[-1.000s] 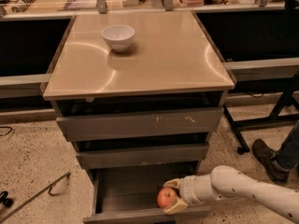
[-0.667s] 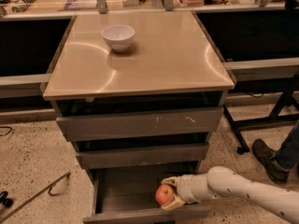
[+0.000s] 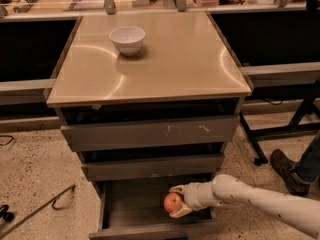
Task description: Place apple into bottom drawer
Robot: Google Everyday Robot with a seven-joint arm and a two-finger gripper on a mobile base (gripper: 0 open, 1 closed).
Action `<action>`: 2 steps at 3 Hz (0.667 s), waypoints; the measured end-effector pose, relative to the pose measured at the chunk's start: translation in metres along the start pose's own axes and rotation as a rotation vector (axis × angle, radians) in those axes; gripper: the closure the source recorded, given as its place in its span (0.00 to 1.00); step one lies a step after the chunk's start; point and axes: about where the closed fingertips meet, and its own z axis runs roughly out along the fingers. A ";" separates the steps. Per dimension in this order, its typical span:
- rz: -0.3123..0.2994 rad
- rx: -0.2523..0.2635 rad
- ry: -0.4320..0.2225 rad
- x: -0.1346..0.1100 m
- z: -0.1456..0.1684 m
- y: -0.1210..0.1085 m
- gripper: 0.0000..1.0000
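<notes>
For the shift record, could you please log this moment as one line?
phase: placing | pincer: shut on apple, held within open bottom drawer | white bowl: on cabinet top

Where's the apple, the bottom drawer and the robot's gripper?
apple (image 3: 172, 202), camera view, its red front.
bottom drawer (image 3: 131, 204), camera view, bare inside floor.
gripper (image 3: 177, 201), camera view, between its fingertips, inside the open drawer, holding the apple.

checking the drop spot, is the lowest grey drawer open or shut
Open: the lowest grey drawer is pulled out, its inside floor showing. The gripper holds the small round red-orange apple over it.
</notes>
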 end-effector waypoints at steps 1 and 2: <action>0.005 -0.011 0.010 0.020 0.027 -0.011 1.00; 0.017 -0.012 0.005 0.041 0.053 -0.021 1.00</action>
